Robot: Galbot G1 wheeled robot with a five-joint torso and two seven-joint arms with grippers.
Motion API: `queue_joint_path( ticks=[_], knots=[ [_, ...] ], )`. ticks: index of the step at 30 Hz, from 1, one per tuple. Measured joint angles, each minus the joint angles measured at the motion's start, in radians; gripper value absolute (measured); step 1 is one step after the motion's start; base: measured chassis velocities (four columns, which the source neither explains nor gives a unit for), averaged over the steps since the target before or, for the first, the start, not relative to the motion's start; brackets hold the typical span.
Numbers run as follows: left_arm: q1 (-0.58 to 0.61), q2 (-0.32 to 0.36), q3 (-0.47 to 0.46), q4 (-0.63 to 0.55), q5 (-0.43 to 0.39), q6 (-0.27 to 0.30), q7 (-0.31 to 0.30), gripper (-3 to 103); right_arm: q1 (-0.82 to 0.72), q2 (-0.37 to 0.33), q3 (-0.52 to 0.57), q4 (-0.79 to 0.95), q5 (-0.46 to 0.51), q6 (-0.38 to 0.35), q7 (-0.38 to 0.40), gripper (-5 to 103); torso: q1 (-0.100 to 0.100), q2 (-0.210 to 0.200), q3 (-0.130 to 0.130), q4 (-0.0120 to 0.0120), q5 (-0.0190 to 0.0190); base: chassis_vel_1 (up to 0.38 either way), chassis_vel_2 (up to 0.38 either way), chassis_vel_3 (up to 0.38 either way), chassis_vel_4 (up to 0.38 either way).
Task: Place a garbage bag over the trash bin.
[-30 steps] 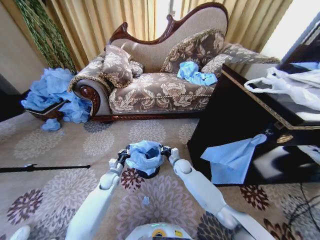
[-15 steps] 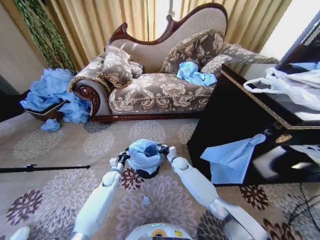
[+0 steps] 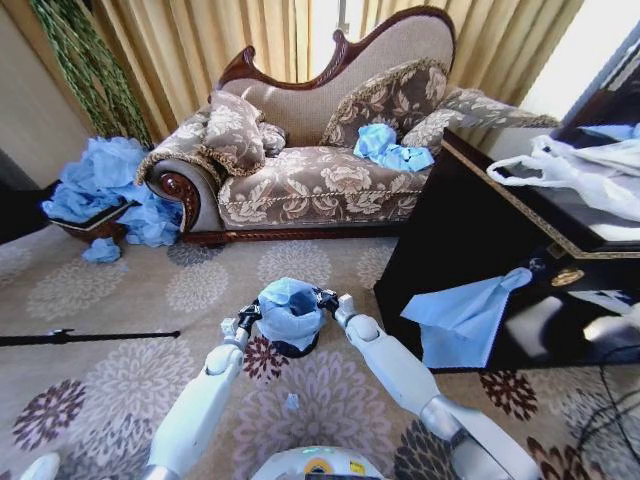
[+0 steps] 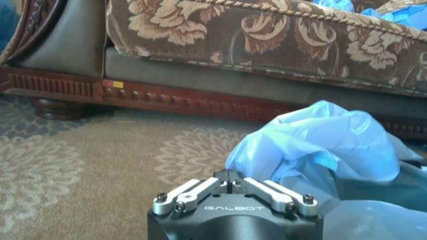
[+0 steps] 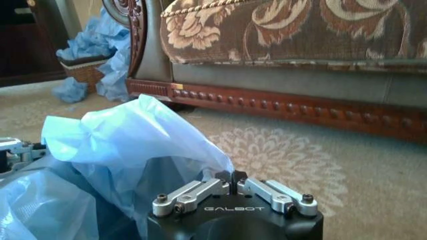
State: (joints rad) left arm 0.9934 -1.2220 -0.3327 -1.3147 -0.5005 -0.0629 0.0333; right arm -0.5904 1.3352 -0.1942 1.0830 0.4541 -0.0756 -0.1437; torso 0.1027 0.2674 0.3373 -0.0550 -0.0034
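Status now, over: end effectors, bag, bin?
Left end effector and right end effector shut on bag. Bag draped over bin, on carpet before sofa. Nothing in the way.

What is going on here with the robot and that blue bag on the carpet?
Both arms work together on the carpet in front of the sofa. The left tool and right tool each pinch an edge of the thin, crinkly light-blue plastic garbage bag, holding it bunched over the small black cylindrical trash bin, whose lower part shows beneath.
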Motion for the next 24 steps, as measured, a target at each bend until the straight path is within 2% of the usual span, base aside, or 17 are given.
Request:
queue_joint_path(
  ticks=[2, 3, 4, 5, 6, 10, 24],
  knots=[
    [0.007, -0.001, -0.001, -0.006, 0.0, -0.002, 0.001, 0, 0.005, -0.02, -0.004, -0.014, 0.037, -0.032, -0.044, 0, 0.0, 0.0, 0.0, 0.0009, -0.0006, 0.0, 0.0, 0.0, 0.0],
    [0.011, -0.001, -0.002, -0.007, 0.0, -0.003, 0.002, 0, 0.004, -0.028, -0.005, -0.015, 0.049, -0.045, -0.064, 0, 0.001, -0.001, 0.001, -0.0003, 0.0006, 0.0, 0.0, 0.0, 0.0],
    [0.011, -0.001, -0.002, -0.007, 0.0, -0.003, 0.002, 0, 0.004, -0.028, -0.005, -0.015, 0.049, -0.045, -0.064, 0, 0.001, -0.001, 0.001, -0.0003, 0.0006, 0.0, 0.0, 0.0, 0.0],
    [0.016, 0.0, -0.002, -0.007, 0.0, -0.005, 0.004, 0, 0.013, -0.048, -0.003, -0.006, 0.076, -0.069, -0.097, 0, 0.001, -0.001, 0.001, 0.001, 0.0005, 0.0, 0.0, 0.0, 0.0],
    [0.016, 0.0, -0.004, -0.007, 0.0, -0.009, 0.006, 0, 0.022, -0.064, -0.002, 0.008, 0.094, -0.082, -0.119, 0, 0.0, -0.001, 0.001, 0.0, -0.0006, 0.0, 0.0, 0.0, 0.0],
    [0.023, -0.002, -0.005, -0.006, 0.001, -0.013, 0.008, 0, 0.035, -0.083, -0.009, 0.015, 0.122, -0.095, -0.164, 0, 0.0, -0.001, 0.001, -0.0002, 0.0002, 0.0, 0.0, 0.0, 0.0],
    [0.034, -0.003, -0.01, -0.006, -0.005, -0.019, 0.019, 0, 0.113, 0.01, -0.016, -0.115, 0.107, -0.045, -0.175, 0, 0.0, 0.0, 0.0, -0.0002, -0.0001, 0.0, 0.0, 0.0, 0.0]
  ],
)
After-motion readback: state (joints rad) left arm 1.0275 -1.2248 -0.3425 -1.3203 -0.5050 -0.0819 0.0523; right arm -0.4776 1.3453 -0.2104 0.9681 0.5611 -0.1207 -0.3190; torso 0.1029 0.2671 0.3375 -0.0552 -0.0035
